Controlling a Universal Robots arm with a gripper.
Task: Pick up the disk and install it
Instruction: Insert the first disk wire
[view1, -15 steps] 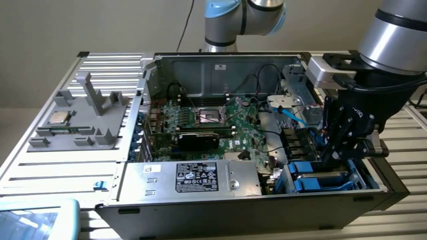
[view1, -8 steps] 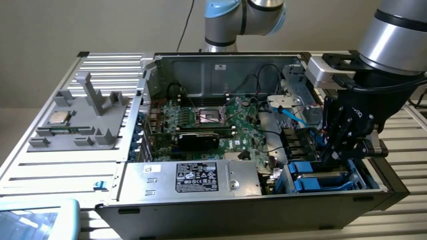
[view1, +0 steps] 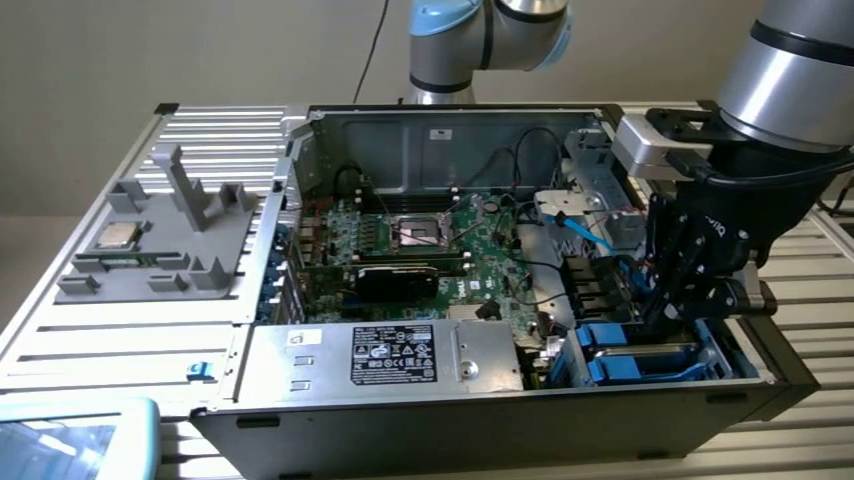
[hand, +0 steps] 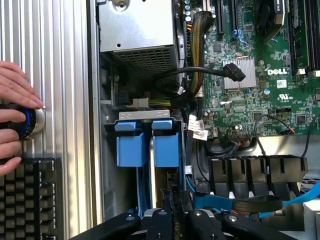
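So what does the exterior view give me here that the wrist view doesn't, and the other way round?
Exterior view alone: the grey plastic parts tray with a small square silver chip, and the grey-and-blue robot arm. Wrist view alone: a person's hand on a round blue-ringed knob, beside a black keyboard. Both: the green motherboard, the silver power supply box, the blue plastic drive carriers and the black gripper over them.

- You see the disk (hand: 150, 150) in its blue carrier (view1: 641, 362), standing on edge in the drive bay.
- Its two blue end tabs (hand: 136, 125) sit side by side.
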